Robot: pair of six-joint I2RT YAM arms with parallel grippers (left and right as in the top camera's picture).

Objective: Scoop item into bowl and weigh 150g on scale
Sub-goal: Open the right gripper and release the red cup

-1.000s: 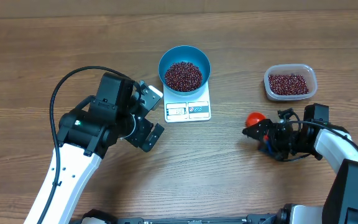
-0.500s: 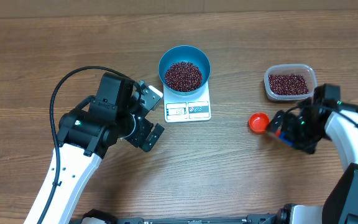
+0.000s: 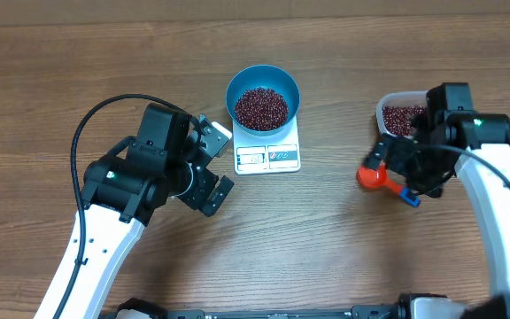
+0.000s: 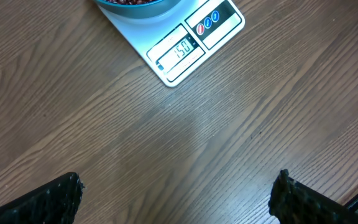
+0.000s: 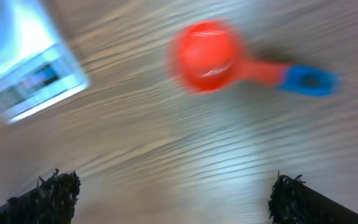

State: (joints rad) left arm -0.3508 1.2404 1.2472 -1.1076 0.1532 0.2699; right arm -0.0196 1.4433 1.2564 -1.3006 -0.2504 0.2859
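Centre-far on the worktop [image 3: 78, 53]: bowl [image 3: 263, 76] sits on the scale [image 3: 268, 158], beans [image 3: 261, 107] heaped inside. Display [image 4: 178, 52] looks like it reads 150, digits small, so target prob. met. Scoop [image 3: 371, 175] lies loose on the worktop to the right, under the right arm. Can't tell if it's empty, rt wrist view is blurred. Tub [image 3: 382, 115] w/ more beans sits far right, partly hidden by that arm.

Left fingers [image 4: 51, 199] wide apart, empty, hovering just near-left of the scale. Right fingers [image 5: 48, 199] also apart, holding nothing.

Risks:
- Left arm is v. close to the scale. Any swing right nudges it or the bowl, so reading shifts or beans spill.
- Right arm crowds tub + scoop. A careless move clips the tub or flicks the scoop.
- More beans added = overshoot.
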